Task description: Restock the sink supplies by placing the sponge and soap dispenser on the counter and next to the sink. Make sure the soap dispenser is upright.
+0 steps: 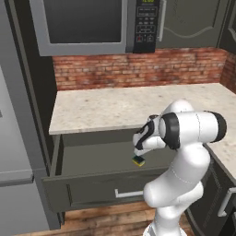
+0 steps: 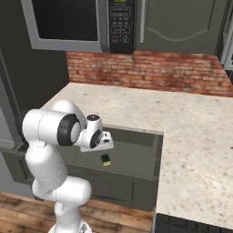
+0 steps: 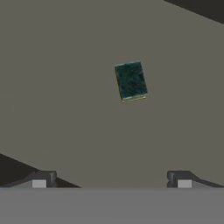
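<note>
The sponge (image 1: pixel 138 161) (image 2: pixel 105 159) lies dark green side up on the floor of an open dark grey drawer (image 1: pixel 87 161) (image 2: pixel 134 157) under the beige counter (image 1: pixel 124 103) (image 2: pixel 182 118). My gripper (image 1: pixel 138 153) (image 2: pixel 104 148) hangs just above the sponge, pointing down into the drawer. In the hand view the sponge (image 3: pixel 131 80) sits ahead of the gripper (image 3: pixel 111 179), a little right of centre, and the two fingertips (image 3: pixel 43 178) stand wide apart with nothing between them. The soap dispenser and the sink are out of view.
A microwave (image 1: pixel 92 23) (image 2: pixel 82 22) and dark upper cabinets (image 1: pixel 193 23) hang over the red brick wall (image 1: pixel 138 67). A tall grey appliance (image 1: pixel 14 161) stands left of the drawer. The drawer front (image 1: pixel 92 191) juts out toward the wooden floor.
</note>
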You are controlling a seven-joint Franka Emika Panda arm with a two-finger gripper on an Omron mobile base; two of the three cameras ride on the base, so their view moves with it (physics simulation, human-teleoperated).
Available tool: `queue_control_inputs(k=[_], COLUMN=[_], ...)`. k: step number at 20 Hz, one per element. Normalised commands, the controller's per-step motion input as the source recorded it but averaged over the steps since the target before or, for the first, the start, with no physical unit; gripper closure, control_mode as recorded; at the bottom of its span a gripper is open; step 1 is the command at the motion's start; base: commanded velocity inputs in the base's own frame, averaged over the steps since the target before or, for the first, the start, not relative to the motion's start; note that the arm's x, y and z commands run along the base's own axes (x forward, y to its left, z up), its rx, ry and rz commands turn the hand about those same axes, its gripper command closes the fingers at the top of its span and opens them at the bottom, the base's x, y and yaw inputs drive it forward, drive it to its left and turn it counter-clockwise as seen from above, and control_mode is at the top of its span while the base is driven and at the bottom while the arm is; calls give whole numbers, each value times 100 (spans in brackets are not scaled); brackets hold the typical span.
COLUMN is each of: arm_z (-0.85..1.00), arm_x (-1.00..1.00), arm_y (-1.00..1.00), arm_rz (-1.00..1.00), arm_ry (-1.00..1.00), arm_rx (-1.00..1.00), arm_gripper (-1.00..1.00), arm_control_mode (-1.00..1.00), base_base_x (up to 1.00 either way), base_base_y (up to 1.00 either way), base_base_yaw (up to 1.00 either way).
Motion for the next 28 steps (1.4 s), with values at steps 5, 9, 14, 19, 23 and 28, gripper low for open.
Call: queue_control_inputs(k=[5,9,14,19,23,28], arm_z=[-28,-26,-28,-33,-27,-27], arm_x=[10,11,23,29,35,29], arm_y=[0,0,0,0,0,0], arm_rz=[3,4,4,3,3,0], arm_ry=[0,0,0,0,0,0], arm_rx=[0,0,0,0,0,0], arm_gripper=[-100,-100,-100,-100,-100,-100], arm_control_mode=[-100,-100,-100,-100,-100,-100], base_base_x=[0,0,0,0,0,0], base_base_y=[0,0,0,0,0,0], base_base_yaw=[0,0,0,0,0,0])
